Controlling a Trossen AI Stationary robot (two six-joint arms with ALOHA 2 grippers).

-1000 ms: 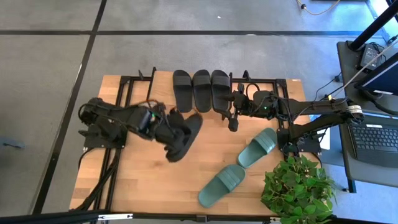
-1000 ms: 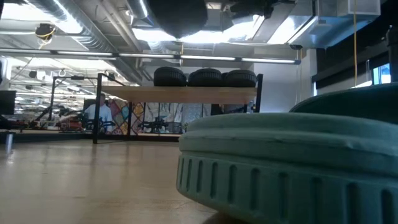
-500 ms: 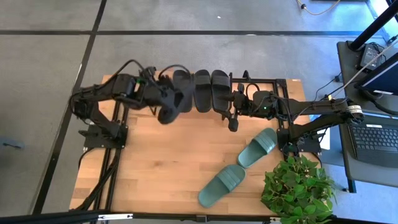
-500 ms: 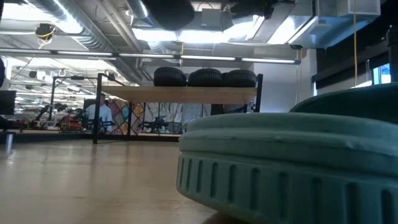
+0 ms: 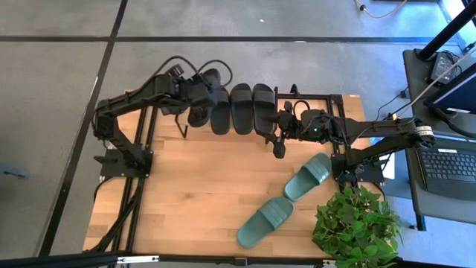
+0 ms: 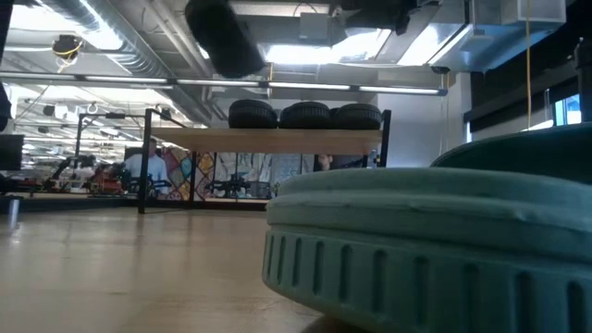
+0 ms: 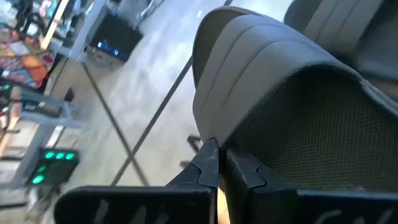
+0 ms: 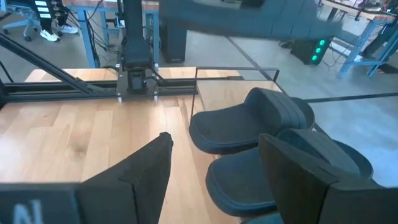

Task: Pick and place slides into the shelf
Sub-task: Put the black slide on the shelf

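Note:
My left gripper is shut on a black slide and holds it over the left part of the shelf, high above it in the low view. Three more black slides lie side by side on the shelf top, soles down. Two sage green slides lie flat on the table near its right side. My right gripper is open and hovers just in front of the shelf's right part, touching nothing. My left gripper pinches the black slide between its two fingers at the sole's edge, beside the ribbed strap. The arm reaches in from the table's left. The slide is lifted clear and tilted above the shelf.
A potted plant stands at the table's near right corner. A laptop sits on a side stand to the right. One green slide fills the foreground of the low view. Bare table wood lies in the near left part.
My left gripper has carried the black slide from over the table's middle up and toward the far edge, to the left of the three slides on the shelf. The slide has turned about on the way and stayed lifted.

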